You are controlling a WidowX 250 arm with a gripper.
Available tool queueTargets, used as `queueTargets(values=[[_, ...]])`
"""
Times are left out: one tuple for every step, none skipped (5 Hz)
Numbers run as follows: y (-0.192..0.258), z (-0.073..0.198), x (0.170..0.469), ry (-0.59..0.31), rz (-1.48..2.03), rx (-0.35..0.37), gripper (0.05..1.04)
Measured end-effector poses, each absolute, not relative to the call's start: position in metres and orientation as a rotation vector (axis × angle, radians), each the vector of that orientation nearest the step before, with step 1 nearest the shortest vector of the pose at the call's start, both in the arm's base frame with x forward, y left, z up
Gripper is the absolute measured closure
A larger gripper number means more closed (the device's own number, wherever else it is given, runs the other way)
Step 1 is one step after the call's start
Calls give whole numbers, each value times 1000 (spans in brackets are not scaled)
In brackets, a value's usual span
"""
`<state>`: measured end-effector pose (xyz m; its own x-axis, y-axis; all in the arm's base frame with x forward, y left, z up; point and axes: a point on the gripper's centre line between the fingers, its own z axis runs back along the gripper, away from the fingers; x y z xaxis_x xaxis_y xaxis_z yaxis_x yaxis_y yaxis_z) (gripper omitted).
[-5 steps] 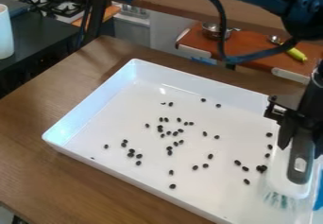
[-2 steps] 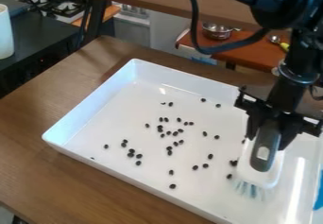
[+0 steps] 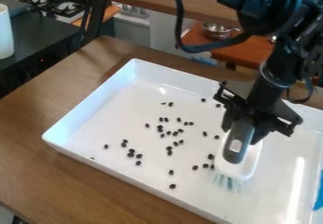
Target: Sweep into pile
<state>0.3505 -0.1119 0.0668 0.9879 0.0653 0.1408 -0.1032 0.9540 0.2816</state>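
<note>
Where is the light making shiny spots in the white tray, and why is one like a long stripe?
In the camera view, a long bright stripe shines on the tray floor, right of the brush in the picture; a small glint sits near the far wall; the left wall gleams too; probably light bouncing off the smooth surface, maybe from something long.

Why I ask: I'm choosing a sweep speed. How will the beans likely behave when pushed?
The beans look small and rounded, so they may roll or skid easily. The glossy tray probably offers little grip, though its raised walls should stop strays. The brush has gaps between its bristles, so a few might slip through.
</note>
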Motion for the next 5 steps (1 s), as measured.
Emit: queueTargets(values=[[-98,65,347,-142,77,351,586],[-79,65,344,-136,89,388,586],[-53,67,335,-110,94,437,587],[-33,69,329,-102,76,499,587],[-22,69,329,-111,64,553,587]])
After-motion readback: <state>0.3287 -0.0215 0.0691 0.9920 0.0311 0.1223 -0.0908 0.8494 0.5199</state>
